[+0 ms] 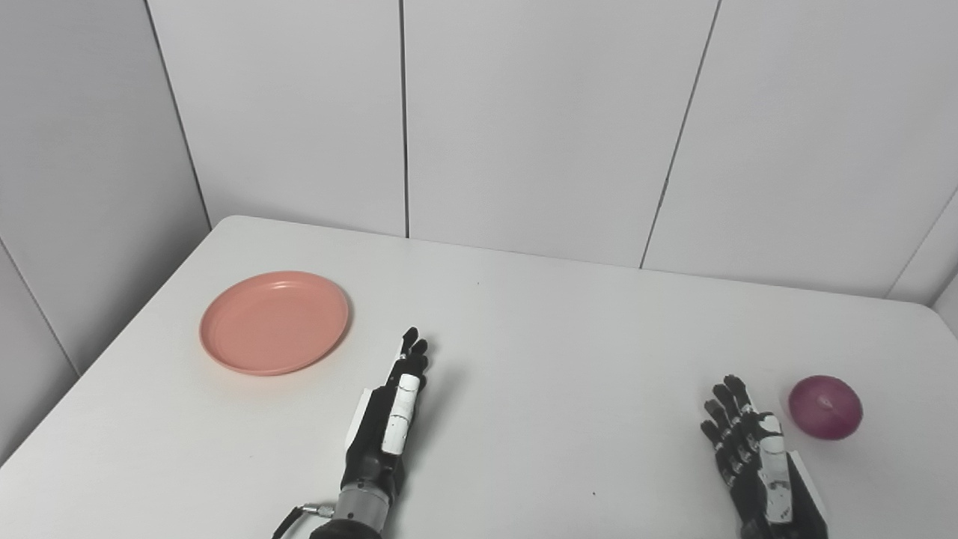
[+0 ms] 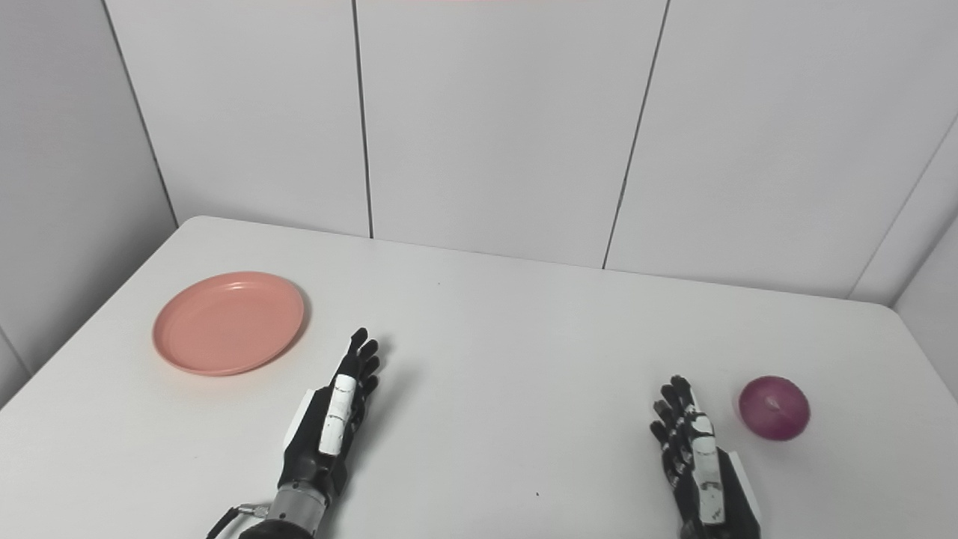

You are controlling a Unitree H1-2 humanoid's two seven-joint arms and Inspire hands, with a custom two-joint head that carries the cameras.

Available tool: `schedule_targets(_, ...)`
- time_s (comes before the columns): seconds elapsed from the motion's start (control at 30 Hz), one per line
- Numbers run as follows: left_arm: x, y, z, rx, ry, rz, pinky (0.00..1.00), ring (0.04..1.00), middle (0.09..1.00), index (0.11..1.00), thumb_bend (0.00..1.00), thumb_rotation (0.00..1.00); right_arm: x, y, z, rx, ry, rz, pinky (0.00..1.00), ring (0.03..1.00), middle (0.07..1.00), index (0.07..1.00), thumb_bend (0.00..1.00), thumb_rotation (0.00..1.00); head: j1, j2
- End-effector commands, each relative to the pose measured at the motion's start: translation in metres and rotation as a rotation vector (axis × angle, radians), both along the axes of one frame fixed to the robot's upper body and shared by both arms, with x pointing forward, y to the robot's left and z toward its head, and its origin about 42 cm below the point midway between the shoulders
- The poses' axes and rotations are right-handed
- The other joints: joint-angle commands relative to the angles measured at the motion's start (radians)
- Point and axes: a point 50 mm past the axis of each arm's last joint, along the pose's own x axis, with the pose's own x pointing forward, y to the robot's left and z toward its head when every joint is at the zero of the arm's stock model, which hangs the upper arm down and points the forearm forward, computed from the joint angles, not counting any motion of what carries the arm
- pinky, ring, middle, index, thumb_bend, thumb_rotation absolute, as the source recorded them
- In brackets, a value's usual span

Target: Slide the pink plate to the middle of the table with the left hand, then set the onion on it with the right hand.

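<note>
A pink plate [image 1: 274,322] lies flat on the left part of the white table [image 1: 539,337], with nothing on it. My left hand [image 1: 389,415] is open, fingers stretched forward, just right of and nearer than the plate, apart from it. A purple onion [image 1: 825,406] rests at the right side of the table. My right hand [image 1: 752,457] is open beside it, a small gap to the onion's left, holding nothing.
Grey panelled walls close in behind the table and on the left. The table's left edge runs close to the plate, and its right edge lies a little beyond the onion. A cable loops off the left wrist [image 1: 299,515].
</note>
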Motion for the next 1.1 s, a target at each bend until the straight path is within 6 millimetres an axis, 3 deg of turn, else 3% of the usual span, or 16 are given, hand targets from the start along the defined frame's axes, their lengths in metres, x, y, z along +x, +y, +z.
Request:
schedule_targets(0.0,-0.002,-0.01,0.001,-0.02,-0.027,0.011,1.0,1.0,1.0,1.0,0.77,1.0,-0.006,-0.017,-0.013,-0.008,0.018,-0.022,1.0,1.0,1.0,1.0,0.88,1.0,0.006,-0.003)
schedule_targets(0.33,-0.001,-0.018,-0.006,0.004,-0.043,0.008,1.0,1.0,1.0,1.0,0.8,1.0,-0.006,-0.024,-0.02,-0.009,0.032,-0.023,1.0,1.0,1.0,1.0,0.9,1.0,0.041,-0.054)
schedule_targets(0.67,-0.002,-0.015,-0.008,-0.019,-0.036,0.002,1.0,1.0,1.0,1.0,0.8,1.0,-0.007,-0.019,-0.019,0.001,0.036,-0.021,1.0,1.0,1.0,1.0,0.89,1.0,0.012,-0.055)
schedule_targets(0.77,-0.002,-0.01,-0.008,-0.037,-0.026,-0.018,1.0,1.0,1.0,1.0,0.8,1.0,-0.006,-0.016,-0.018,0.003,0.034,-0.022,1.0,1.0,1.0,1.0,0.89,1.0,-0.002,-0.054)
schedule_targets(0.8,-0.001,-0.009,-0.007,-0.043,-0.02,-0.028,1.0,1.0,1.0,1.0,0.84,1.0,-0.006,-0.015,-0.018,0.002,0.033,-0.022,1.0,1.0,1.0,1.0,0.9,1.0,-0.005,-0.054)
schedule_targets(1.07,0.01,0.017,0.014,-0.099,-0.049,-0.053,1.0,1.0,1.0,1.0,0.92,1.0,-0.004,-0.006,-0.018,0.005,0.027,-0.025,1.0,1.0,1.0,1.0,0.88,1.0,-0.018,-0.055)
